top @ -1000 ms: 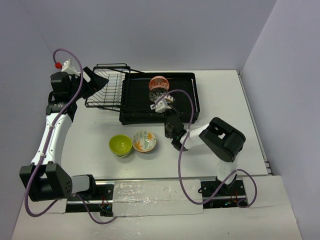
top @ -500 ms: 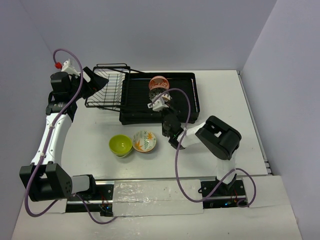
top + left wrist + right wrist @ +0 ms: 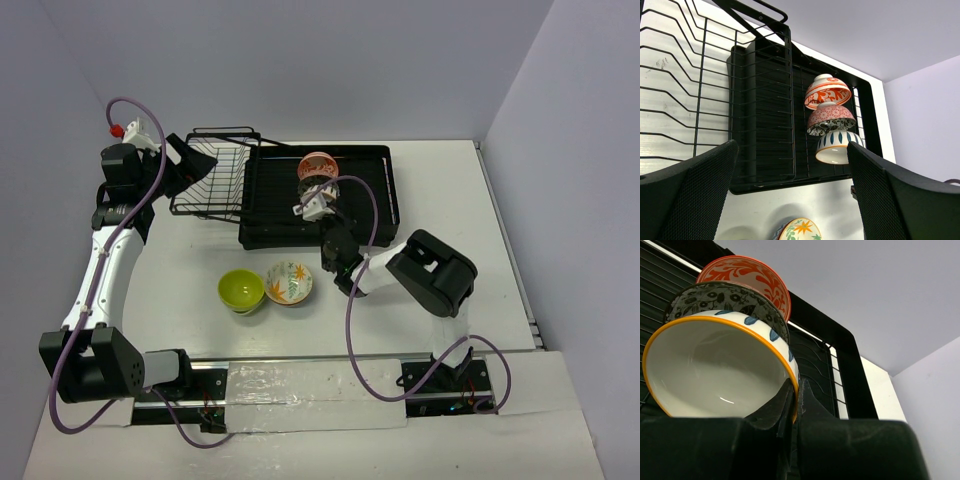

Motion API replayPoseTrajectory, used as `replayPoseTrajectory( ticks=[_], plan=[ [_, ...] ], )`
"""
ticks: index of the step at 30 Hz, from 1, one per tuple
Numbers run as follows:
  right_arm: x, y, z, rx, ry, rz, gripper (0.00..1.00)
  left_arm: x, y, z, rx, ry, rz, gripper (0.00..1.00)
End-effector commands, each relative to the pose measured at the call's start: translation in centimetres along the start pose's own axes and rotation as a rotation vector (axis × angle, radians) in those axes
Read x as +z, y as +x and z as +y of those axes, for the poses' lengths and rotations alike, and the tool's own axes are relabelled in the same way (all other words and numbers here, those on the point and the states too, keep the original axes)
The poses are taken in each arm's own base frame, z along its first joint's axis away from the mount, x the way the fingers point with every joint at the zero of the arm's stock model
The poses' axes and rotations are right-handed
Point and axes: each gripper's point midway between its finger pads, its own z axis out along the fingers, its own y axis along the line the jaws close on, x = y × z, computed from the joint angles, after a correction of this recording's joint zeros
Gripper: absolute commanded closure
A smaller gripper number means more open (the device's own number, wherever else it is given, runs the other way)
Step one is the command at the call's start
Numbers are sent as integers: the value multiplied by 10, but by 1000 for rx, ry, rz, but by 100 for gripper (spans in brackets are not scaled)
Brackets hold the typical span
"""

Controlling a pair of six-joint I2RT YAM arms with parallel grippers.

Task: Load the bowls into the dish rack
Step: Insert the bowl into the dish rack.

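The black dish rack [image 3: 365,205] stands at the back with its wire basket [image 3: 215,175] on the left. A red-orange bowl [image 3: 317,163] and a dark patterned bowl [image 3: 830,119] stand on edge in the rack. My right gripper [image 3: 320,200] is shut on the orange rim of a white bowl with blue marks [image 3: 715,365], held against the dark bowl [image 3: 725,299]. A lime green bowl [image 3: 241,290] and a white bowl with orange leaves [image 3: 288,282] sit on the table. My left gripper [image 3: 790,200] is open and empty above the basket's left end. No plain cream-pink bowl shows.
The table's white surface [image 3: 440,190] runs right of the rack to a wall. The right arm's cable [image 3: 375,215] loops over the rack's front right. The two loose bowls lie just in front of the rack's near edge [image 3: 765,185].
My right gripper has shifted a little to the left with the white bowl, closer against the bowls in the rack. The left arm has not moved.
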Motion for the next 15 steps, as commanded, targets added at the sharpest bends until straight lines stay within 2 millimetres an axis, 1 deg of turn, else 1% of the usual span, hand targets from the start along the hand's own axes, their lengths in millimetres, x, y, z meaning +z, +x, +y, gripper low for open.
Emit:
replayPoseTrajectory(
  ticks=[1,2,6,11,15],
  plan=[
    [-7,-66,-56,380,178,-251,100,-7,-12,-15,18,53,-42,5],
    [-9,-65,-57,384,169,-251,100,-7,-13,-14,20,49,-45,5],
    [-12,-62,-50,386,120,-235,100,-7,-13,-14,20,48,-46,5],
    [-16,-62,-48,382,112,-225,100,-10,-14,-17,21,58,-50,5],
    [-17,-60,-42,383,90,-213,100,-11,-15,-19,21,62,-56,5]
  ],
)
